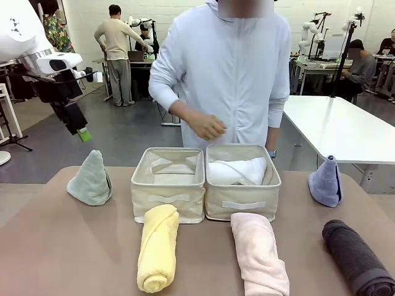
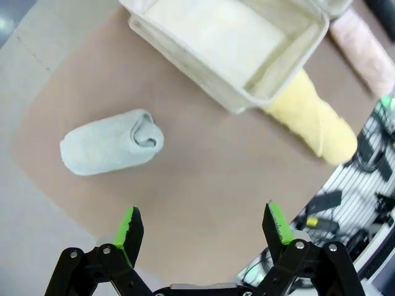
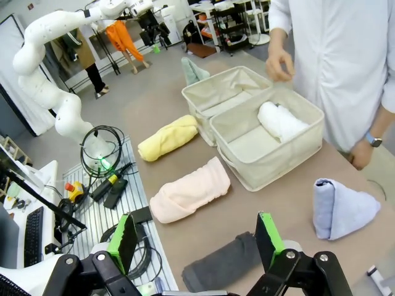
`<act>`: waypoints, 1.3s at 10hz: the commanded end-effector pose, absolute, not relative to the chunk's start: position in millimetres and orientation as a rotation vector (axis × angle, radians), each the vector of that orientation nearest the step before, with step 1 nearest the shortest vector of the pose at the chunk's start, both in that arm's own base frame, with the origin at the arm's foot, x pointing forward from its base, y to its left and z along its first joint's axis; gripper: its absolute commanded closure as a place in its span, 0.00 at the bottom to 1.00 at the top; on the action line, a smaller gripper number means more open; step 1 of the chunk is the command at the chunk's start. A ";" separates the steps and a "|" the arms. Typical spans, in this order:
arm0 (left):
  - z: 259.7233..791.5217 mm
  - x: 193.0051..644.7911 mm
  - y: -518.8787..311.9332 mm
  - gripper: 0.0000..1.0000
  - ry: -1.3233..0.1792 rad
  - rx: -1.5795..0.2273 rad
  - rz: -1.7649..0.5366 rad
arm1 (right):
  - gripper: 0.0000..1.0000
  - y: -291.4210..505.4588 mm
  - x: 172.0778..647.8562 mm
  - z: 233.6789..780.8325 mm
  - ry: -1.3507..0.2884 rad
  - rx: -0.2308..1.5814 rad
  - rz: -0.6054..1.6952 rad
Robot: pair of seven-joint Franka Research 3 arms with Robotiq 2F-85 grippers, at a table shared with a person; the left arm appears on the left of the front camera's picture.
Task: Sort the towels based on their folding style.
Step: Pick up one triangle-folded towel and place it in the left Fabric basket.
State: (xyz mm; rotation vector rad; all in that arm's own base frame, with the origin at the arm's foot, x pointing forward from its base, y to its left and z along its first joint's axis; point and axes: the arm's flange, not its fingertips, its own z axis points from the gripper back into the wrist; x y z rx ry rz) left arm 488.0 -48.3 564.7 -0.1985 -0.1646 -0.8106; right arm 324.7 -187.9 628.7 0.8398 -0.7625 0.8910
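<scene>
My left pincer (image 2: 202, 225) and right pincer (image 3: 196, 234) are wide open and empty; the white roll (image 1: 237, 171) lies in a bin (image 1: 242, 206), with the yellow roll (image 1: 157, 246), pink roll (image 1: 259, 259), grey roll (image 1: 358, 259), green cone (image 1: 91, 180) and blue cone (image 1: 325, 180) on the table (image 1: 74, 246).

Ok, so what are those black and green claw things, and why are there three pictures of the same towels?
Those claws are grippers, the hands of two robot arms. One picture looks across the table at a person from between the arms. The other two come from a camera on each wrist, so the left gripper and right gripper rise from the bottom. Both are open, holding nothing. On the table lie a yellow roll, a pink roll, a dark grey roll, a green cone and a blue cone. A white towel lies in the right bin, beside the left bin.
</scene>
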 end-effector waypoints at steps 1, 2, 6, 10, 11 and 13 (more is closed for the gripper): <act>560.4 501.4 -43.5 0.00 0.008 -0.047 -1.062 | 0.00 -188.8 326.2 630.8 -0.785 0.854 0.906; 556.1 508.4 -44.9 0.00 0.078 0.016 -1.157 | 0.00 -188.8 326.2 630.8 -0.785 0.854 0.906; 549.1 554.4 -56.2 0.00 0.173 -0.014 -1.512 | 0.00 -188.8 326.2 630.8 -0.785 0.854 0.906; 524.3 591.3 -75.8 0.00 0.182 -0.139 -1.606 | 0.00 -188.8 326.2 630.8 -0.785 0.854 0.906; 516.0 597.7 -80.7 0.00 0.140 -0.160 -1.547 | 0.00 -188.8 326.2 630.8 -0.785 0.854 0.906; 520.6 577.0 -77.1 0.00 0.167 -0.103 -1.604 | 0.00 -188.8 326.2 630.8 -0.785 0.854 0.906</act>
